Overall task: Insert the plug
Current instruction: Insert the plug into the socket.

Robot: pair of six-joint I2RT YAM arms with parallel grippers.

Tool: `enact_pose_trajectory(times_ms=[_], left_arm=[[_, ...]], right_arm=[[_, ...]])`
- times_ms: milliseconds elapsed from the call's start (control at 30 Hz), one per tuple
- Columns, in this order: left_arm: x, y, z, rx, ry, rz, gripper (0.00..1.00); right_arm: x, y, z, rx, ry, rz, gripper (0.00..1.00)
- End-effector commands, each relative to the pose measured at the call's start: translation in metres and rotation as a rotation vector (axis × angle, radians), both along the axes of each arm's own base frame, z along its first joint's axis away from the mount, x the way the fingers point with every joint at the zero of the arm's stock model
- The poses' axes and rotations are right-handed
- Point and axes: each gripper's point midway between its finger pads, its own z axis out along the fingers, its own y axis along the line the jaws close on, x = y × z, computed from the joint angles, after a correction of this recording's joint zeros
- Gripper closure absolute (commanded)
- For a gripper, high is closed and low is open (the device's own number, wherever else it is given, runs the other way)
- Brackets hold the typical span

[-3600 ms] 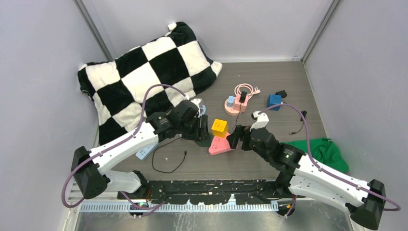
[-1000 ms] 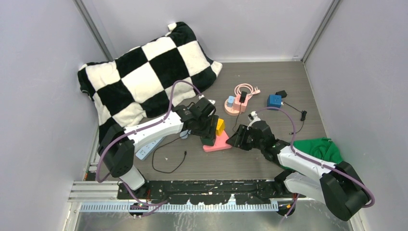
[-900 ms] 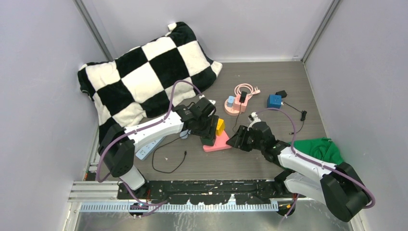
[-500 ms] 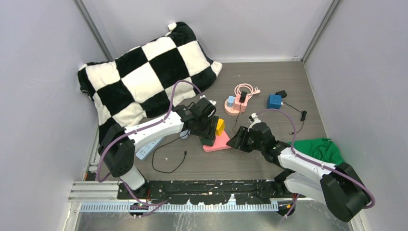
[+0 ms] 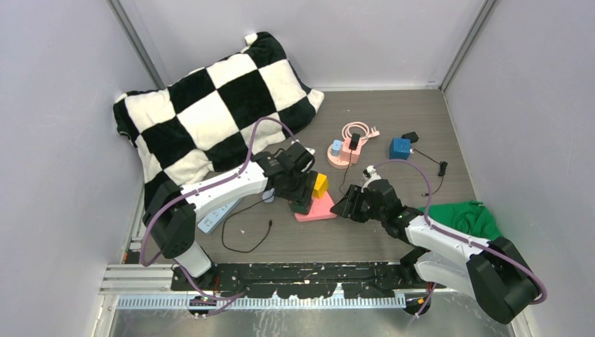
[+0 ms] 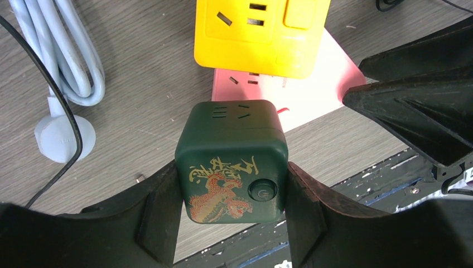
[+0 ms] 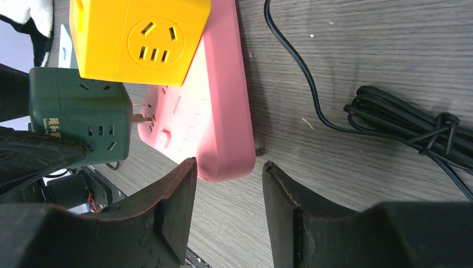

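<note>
My left gripper [image 6: 231, 192] is shut on the plug, a dark green cube [image 6: 231, 162] with a gold and red dragon print. The cube [image 7: 83, 117] is held against the face of the pink power strip [image 7: 217, 111], and its metal prongs [image 7: 142, 118] show in the small gap between them. A yellow cube [image 7: 139, 39] sits on the same strip, just beyond. My right gripper [image 7: 228, 167] is open, its fingertips on either side of the strip's rounded end without pinching it. From above, the left gripper [image 5: 303, 201] and right gripper [image 5: 342, 206] flank the strip [image 5: 321, 208].
A checkered pillow [image 5: 210, 105] fills the back left. A white power strip [image 5: 212, 219] and a loose black cable [image 5: 245, 239] lie at the left. A round pink strip [image 5: 342, 153], a blue cube [image 5: 400, 147], black cables [image 7: 401, 123] and a green cloth [image 5: 466, 217] lie to the right.
Since the oldest frame the left arm has carried the green cube right, up to the pink strip. Over the last second neither arm nor the strip has visibly shifted.
</note>
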Motion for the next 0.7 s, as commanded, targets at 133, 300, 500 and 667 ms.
enact_pose_trajectory(times_ms=[133, 300, 500, 667], left_arm=[[0.000, 0.003, 0.025, 0.018, -0.007, -0.031, 1.00], [0.001, -0.002, 0.027, 0.020, -0.002, -0.074, 1.00], [0.002, -0.009, 0.022, -0.001, 0.008, -0.082, 1.00], [0.001, -0.010, 0.015, 0.013, 0.027, -0.089, 1.00]], right_arm=[[0.005, 0.003, 0.010, 0.029, -0.045, 0.000, 0.48], [0.006, 0.004, 0.010, 0.025, -0.052, 0.000, 0.48], [0.006, 0.005, 0.010, 0.028, -0.049, 0.006, 0.48], [0.004, 0.004, 0.011, 0.032, -0.054, 0.003, 0.46]])
